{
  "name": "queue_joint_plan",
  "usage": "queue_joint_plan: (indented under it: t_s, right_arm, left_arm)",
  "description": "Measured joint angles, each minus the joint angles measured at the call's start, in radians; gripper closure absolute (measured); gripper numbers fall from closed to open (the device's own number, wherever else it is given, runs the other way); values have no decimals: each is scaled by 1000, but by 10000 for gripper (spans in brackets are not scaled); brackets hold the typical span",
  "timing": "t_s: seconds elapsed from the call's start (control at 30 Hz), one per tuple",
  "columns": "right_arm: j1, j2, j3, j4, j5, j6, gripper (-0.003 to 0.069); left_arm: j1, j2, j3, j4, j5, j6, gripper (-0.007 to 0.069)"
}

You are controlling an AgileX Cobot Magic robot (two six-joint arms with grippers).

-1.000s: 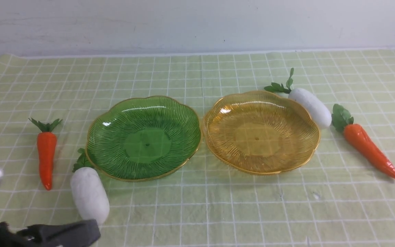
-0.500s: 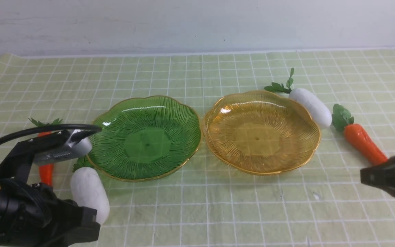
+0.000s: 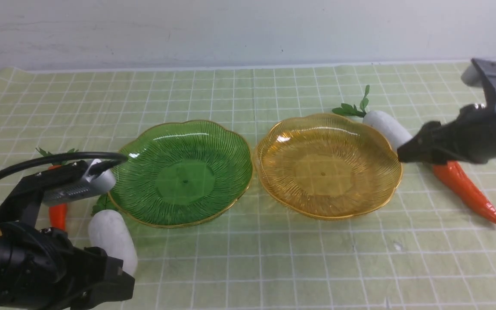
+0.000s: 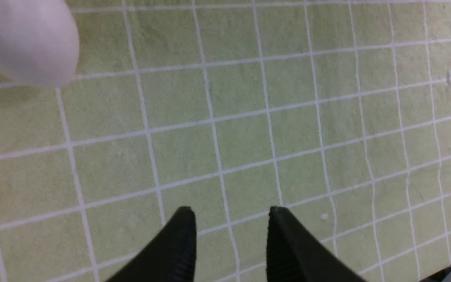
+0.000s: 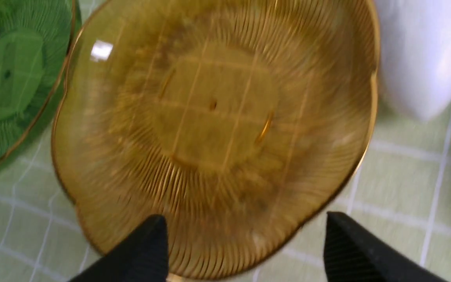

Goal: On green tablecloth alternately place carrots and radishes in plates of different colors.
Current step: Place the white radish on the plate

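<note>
1. Front view: the green plate (image 3: 181,172) and the amber plate (image 3: 327,165) lie rim beside rim mid-table on the green tablecloth (image 3: 248,267), both empty, so I judge nothing is placed yet.
2. Front view: the left carrot (image 3: 57,215) and the left radish (image 3: 112,241) lie toward the table's left edge. The radish is just beside the green plate's near rim. The right radish (image 3: 385,127) lies against the amber plate's far-right rim, with the right carrot (image 3: 467,191) beyond it toward the right edge.
3. Front view: my left jaws sit low at the near-left corner, close to the left radish. My right jaws hang where the right radish's end meets the right carrot's top, and I cannot tell which one they are aimed at.
4. Left wrist view: the left jaws stand parted and empty over bare cloth, with the left radish (image 4: 26,43) outside their gap. I'd centre its thick middle between them, crossing its width, before closing.
5. Right wrist view: the right jaws are spread wide and empty, framing the amber plate's rim, with the right radish (image 5: 421,58) alongside. I'd move clear of that rim before descending, since a tip could flip the plate.
</note>
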Motion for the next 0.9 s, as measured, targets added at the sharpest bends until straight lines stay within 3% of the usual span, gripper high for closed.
queue_joint_plan:
  t_s: [0.17, 0.4, 0.57, 0.9]
  right_arm:
    - [0, 178, -244, -38, -59, -1, 48]
    - [1, 479, -613, -133, -73, 33, 43]
    - [1, 614, -730, -159, -70, 45, 67]
    - [1, 688, -751, -133, -34, 60, 81]
  left_arm:
    - [0, 0, 0, 0, 0, 0, 366]
    - [0, 0, 0, -1, 0, -1, 366]
    - [0, 0, 0, -7, 5, -2, 366]
    - [0, 0, 0, -9, 6, -3, 366]
